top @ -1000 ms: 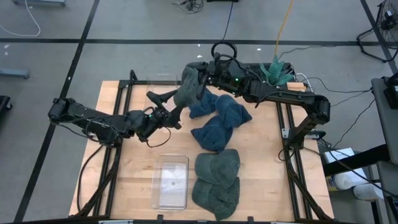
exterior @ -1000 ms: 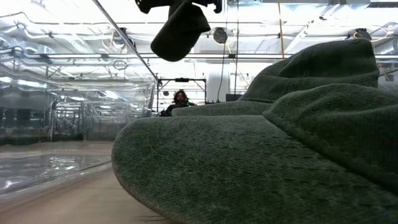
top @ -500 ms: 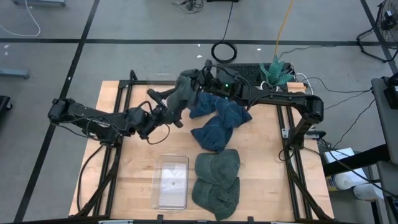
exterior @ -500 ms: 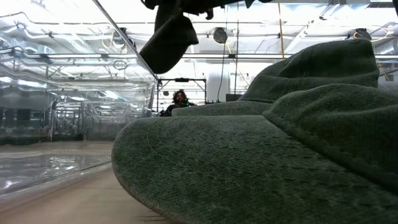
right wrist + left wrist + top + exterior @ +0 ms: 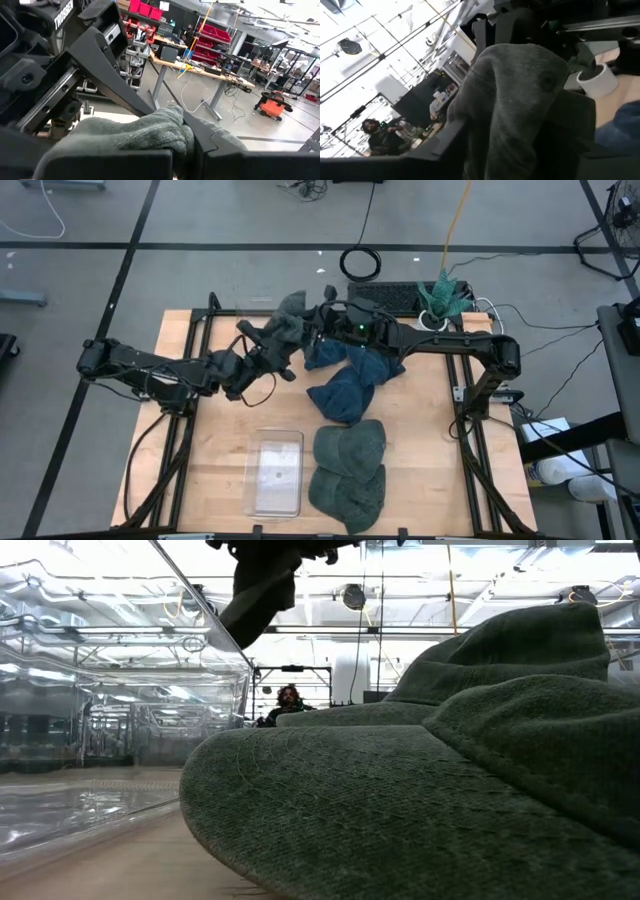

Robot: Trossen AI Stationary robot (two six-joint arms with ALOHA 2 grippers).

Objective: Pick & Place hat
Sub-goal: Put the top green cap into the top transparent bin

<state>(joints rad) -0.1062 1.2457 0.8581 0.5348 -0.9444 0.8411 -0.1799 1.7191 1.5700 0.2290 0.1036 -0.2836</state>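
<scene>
Hat (image 5: 286,321): grey ribbed cloth, matt. Table (image 5: 200,442): pale wood. Bin (image 5: 275,472): clear glossy plastic.

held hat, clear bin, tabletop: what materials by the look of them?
Held grey hat: soft ribbed cloth, probably cotton corduroy; it droops from the right hand.
Clear bin: see-through glossy plastic, wood showing through it.
Tabletop: pale wood, likely plywood, matte with faint grain.

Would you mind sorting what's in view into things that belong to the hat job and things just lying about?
In the job:
- grey hat, held up between the arms
- right gripper, shut on it
- left gripper, at the hat
- clear container

Lying about:
- blue hats
- green hats
- coiled cable
</scene>
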